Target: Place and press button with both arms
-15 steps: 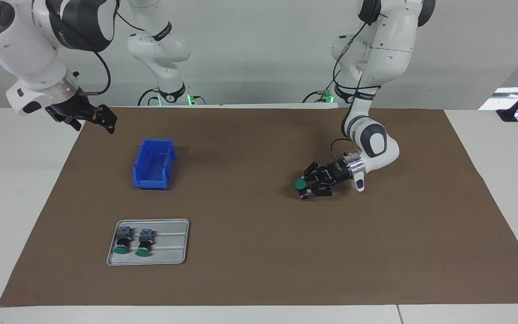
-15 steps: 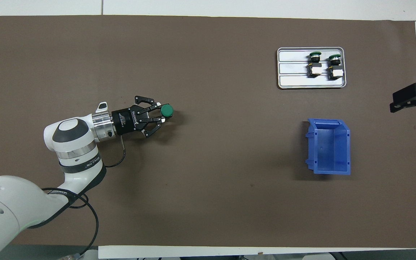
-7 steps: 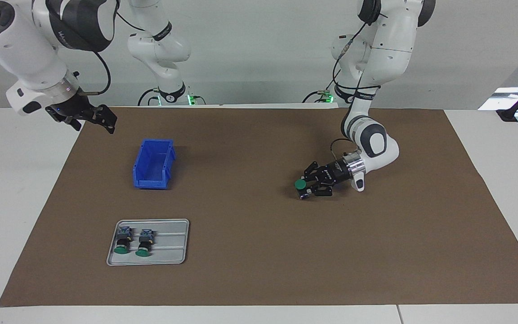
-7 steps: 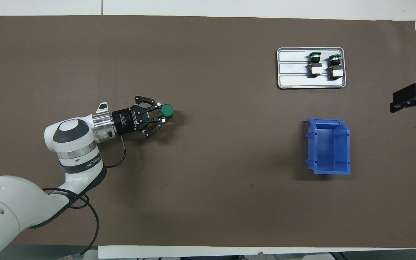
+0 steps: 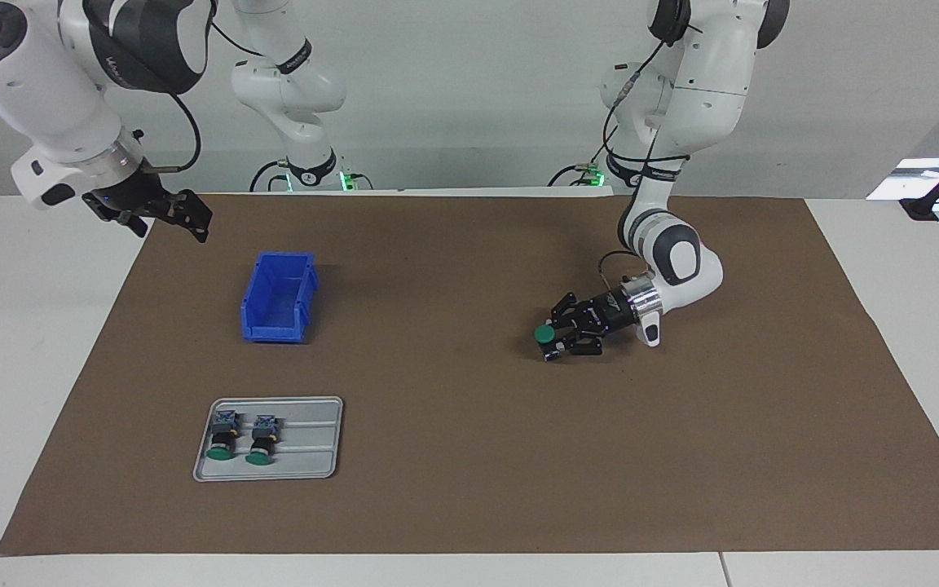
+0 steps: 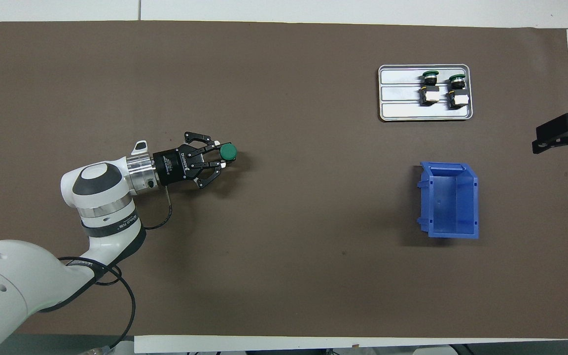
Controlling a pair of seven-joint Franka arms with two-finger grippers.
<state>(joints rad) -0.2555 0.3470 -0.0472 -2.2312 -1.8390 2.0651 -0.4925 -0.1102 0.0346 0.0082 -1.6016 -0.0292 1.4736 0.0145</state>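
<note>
Fingers of the left gripper (image 5: pixel 555 342) clamp the button (image 5: pixel 545 333) upright on the brown mat (image 5: pixel 469 489); the right gripper (image 5: pixel 184 214) hangs wide open over the white table (image 5: pixel 21 326).

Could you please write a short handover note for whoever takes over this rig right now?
Left pincer: shut on the button, held low over the brown mat toward the left arm's end, green cap up.
Right pincer: open, empty, waiting in the air over the mat's edge at the right arm's end, near the blue bin.
Two spare buttons lie on the grey tray, farther from the robots than the bin.
Done: one button picked up.
Left: whether it already touches the mat cannot be told; set it down, then press the cap, probably with the right pincer.
</note>
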